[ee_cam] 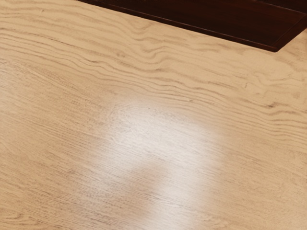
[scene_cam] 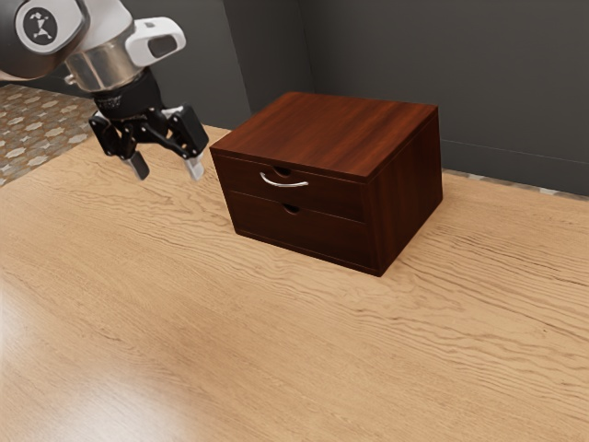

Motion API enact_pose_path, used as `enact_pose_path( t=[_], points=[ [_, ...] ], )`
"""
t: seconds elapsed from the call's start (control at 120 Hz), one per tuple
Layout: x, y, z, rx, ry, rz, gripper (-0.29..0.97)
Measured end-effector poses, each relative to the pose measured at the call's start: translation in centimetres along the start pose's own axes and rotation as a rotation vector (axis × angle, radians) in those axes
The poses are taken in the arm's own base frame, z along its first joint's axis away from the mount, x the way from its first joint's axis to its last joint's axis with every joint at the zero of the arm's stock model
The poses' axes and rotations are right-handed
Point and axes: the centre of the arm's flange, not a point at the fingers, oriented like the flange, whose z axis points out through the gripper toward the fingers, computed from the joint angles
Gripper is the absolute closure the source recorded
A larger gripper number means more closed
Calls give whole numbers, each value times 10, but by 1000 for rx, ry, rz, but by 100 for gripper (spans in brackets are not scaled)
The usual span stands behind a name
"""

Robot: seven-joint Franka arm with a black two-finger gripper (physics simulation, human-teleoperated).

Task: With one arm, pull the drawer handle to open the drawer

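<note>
The arm (scene_cam: 92, 46) comes in at the exterior view's upper left. Its gripper (scene_cam: 167, 170) hangs above the table (scene_cam: 276, 350) with the jaws spread and nothing between them. Beside the jaws, toward the exterior view's right, stands a dark wooden cabinet (scene_cam: 331, 138). Its top drawer (scene_cam: 331, 195) sits flush with the front, closed. The curved silver handle (scene_cam: 282, 181) is near the jaws but clear of them. A lower drawer (scene_cam: 313, 230) lies beneath.
</note>
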Motion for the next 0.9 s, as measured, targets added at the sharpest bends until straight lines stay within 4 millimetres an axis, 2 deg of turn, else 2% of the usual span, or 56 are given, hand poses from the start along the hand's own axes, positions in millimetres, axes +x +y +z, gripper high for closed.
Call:
enact_pose_path(
  t=[0.267, 0.3, 0.392, 0.45, 0.533, 0.617, 0.9],
  points=[
    [4, -21, -4, 3, 23, -59, 2],
    [1, -22, -20, 0, 51, -61, 2],
    [-23, -17, -86, -24, 162, -48, 2],
    [-33, -2, -101, -34, 180, -20, 2],
    [-36, 12, -100, -38, 170, -14, 2],
    [-28, 14, -87, -36, 138, -68, 2],
    [-21, 27, -69, -90, 72, -453, 2]
  ],
)
